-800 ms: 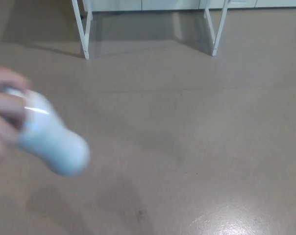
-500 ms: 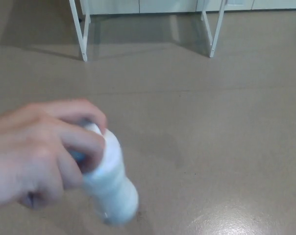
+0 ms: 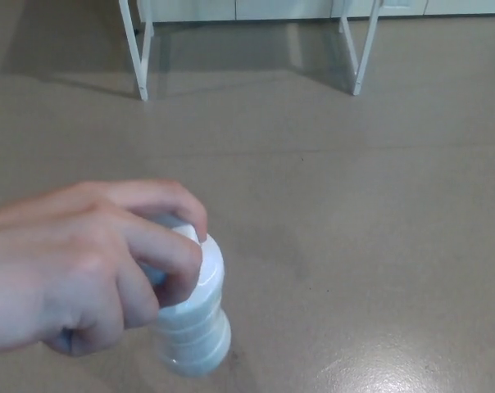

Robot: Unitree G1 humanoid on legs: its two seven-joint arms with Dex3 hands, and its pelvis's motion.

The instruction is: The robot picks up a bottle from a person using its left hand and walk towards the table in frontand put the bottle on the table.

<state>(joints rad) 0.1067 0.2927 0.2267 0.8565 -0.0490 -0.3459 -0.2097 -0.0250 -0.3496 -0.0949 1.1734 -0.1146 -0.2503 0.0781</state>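
The robot's left hand and right hand are both out of the head view, so their state cannot be told. Grey-brown floor (image 3: 354,229) fills the picture. A person's hand (image 3: 84,262) enters from picture left, its fingers closed over the top of a white ribbed bottle (image 3: 197,327) at lower centre-left. White desk legs (image 3: 135,49) stand at the far edge.
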